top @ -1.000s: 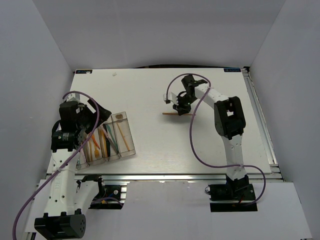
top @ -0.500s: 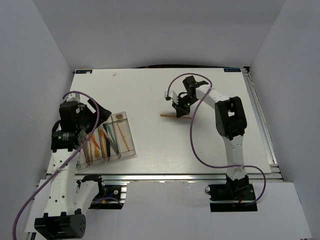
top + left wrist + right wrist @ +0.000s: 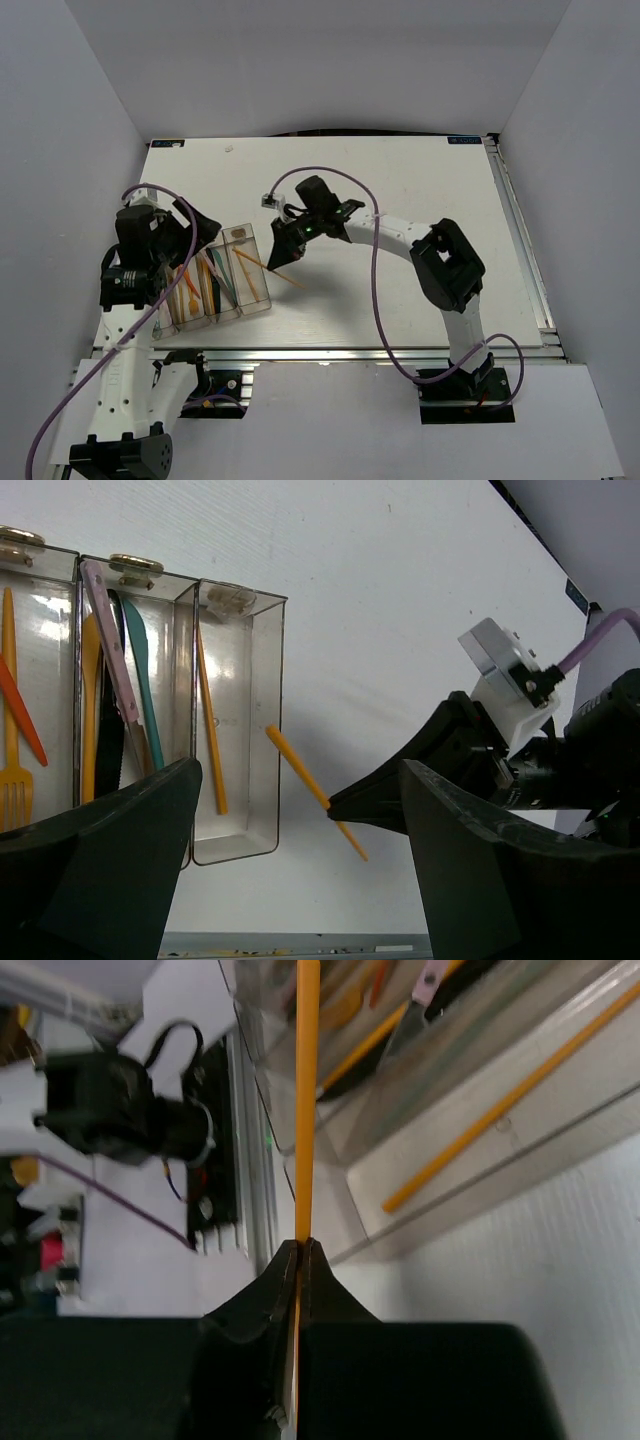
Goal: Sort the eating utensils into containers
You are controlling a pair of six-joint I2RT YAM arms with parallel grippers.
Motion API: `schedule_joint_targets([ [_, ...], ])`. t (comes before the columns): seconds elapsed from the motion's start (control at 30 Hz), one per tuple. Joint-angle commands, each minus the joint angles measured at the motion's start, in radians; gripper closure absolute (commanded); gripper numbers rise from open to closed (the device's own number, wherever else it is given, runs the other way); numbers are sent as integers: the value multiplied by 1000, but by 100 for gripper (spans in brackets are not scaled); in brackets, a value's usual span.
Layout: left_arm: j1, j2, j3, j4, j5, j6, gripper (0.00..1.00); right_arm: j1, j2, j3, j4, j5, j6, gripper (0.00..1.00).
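Gripping a thin orange stick (image 3: 305, 783) off-centre, the right claw (image 3: 301, 1250) is clamped on it, tip tilted toward the end clear plastic bin (image 3: 252, 680); it looks light, stiff and slippery, so hold near mid-length.

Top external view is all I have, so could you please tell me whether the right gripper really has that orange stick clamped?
Observer: Yes. The right wrist view shows the right gripper shut on the orange stick, which is pinched right at the tips and runs straight out from them.
Operator: Thank you. I cannot make out the left gripper's jaws from above; are they open?
Observer: They are. In the left wrist view the left gripper is open, its two fingers spread wide and holding nothing.
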Motion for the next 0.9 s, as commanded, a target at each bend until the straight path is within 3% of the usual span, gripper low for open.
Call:
schedule_joint_targets([
  [0.0, 4, -36, 37, -15, -16, 1, 9, 20, 17, 42, 261, 115, 444, 100],
  [0.3, 4, -61, 40, -53, -30, -5, 9, 84, 106, 47, 360, 330, 760, 100],
  [0.53, 4, -42, 75, -89, -51, 13, 9, 113, 153, 70, 350, 428, 831, 100],
  [0.7, 4, -33, 76, -90, -57, 12, 9, 112, 164, 82, 351, 434, 830, 79],
  [0.87, 4, -13, 95, -89, -65, 20, 9, 109, 163, 90, 367, 419, 815, 68],
])
